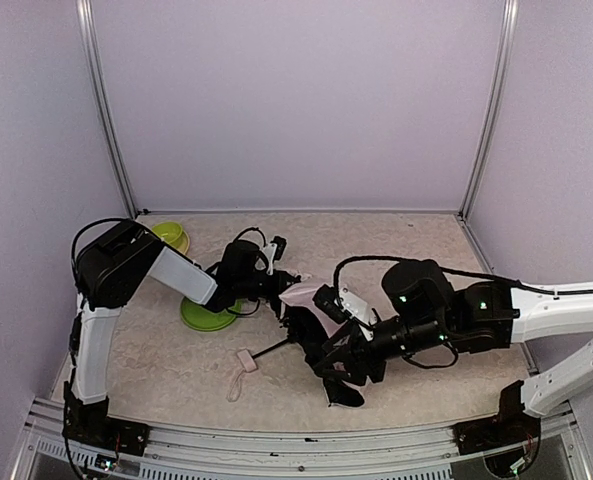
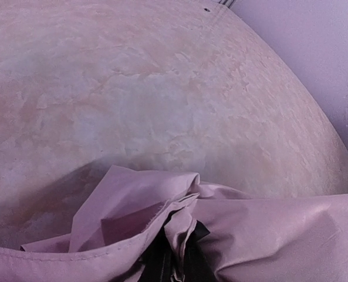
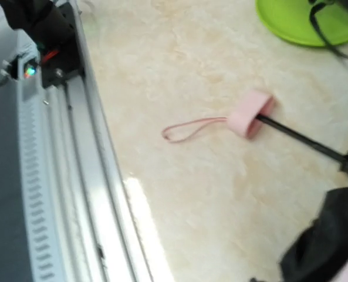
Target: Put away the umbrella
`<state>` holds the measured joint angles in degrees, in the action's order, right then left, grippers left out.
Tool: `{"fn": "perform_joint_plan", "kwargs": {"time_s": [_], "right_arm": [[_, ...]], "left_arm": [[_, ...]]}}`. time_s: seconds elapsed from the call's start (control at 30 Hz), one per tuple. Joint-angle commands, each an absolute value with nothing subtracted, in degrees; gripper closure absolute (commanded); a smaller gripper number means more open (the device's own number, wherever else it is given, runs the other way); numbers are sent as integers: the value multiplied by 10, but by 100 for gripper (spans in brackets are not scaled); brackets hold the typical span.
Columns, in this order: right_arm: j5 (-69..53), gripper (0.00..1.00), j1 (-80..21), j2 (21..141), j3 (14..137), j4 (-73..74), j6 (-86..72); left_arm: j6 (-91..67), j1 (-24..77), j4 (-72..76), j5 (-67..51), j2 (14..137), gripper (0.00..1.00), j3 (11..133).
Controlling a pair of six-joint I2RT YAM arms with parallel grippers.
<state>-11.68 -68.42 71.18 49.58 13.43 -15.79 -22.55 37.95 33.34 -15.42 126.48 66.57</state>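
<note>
Umbrella point(image 1: 306, 297), compact folding, pale pink canopy crumpled, black lining showing, thin black shaft extended, pink handle point(image 3: 250, 113) and strap resting on worktop point(image 1: 156, 360).

The top view looks down from behind over the whole bench point(image 1: 426, 250). Both wrist views sit close, sharing the umbrella point(image 1: 306, 297) with it.

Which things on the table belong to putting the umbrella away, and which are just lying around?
Job: the umbrella, with its pink handle and black shaft.
Lying about: the green plate; a second green dish at the back left.
</note>
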Motion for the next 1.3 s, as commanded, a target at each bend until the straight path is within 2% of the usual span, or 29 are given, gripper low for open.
{"fn": "perform_joint_plan", "kwargs": {"time_s": [0.0,0.07,0.1,0.17,0.3,0.37,0.6,0.67,0.77,0.93,1.0,1.03,1.13,1.17,1.27], "right_arm": [[49,44,-724,685,494,250,-120],[85,42,-730,670,498,289,-79],[87,35,-733,664,493,300,-46],[86,27,-743,657,480,310,9],[1,20,-760,631,448,252,142],[50,20,-786,635,444,246,220],[199,13,-799,740,423,310,319],[228,11,-795,747,391,256,357],[209,11,-766,718,352,149,385],[192,15,-745,734,294,-41,444],[205,21,-737,769,296,-83,453],[209,30,-733,785,300,-98,457],[196,74,-727,804,320,-126,457],[174,83,-727,798,337,-115,448],[92,94,-728,760,398,-86,411]], "left_arm": [[-148,376,289,-196,1295,90,692],[-117,376,246,-180,1306,90,719],[-109,376,228,-175,1311,90,732],[-106,373,218,-173,1316,90,740],[-104,369,226,-168,1316,90,724],[-107,365,225,-170,1314,90,721],[-106,353,230,-176,1294,90,700],[-107,353,230,-181,1293,90,700],[-109,358,233,-186,1292,90,699],[-104,373,232,-189,1293,90,703],[-104,377,232,-188,1291,90,702],[-103,378,230,-188,1290,90,700],[-99,381,226,-192,1286,90,693],[-96,382,226,-192,1284,90,689],[-85,393,227,-197,1277,90,678]]}}
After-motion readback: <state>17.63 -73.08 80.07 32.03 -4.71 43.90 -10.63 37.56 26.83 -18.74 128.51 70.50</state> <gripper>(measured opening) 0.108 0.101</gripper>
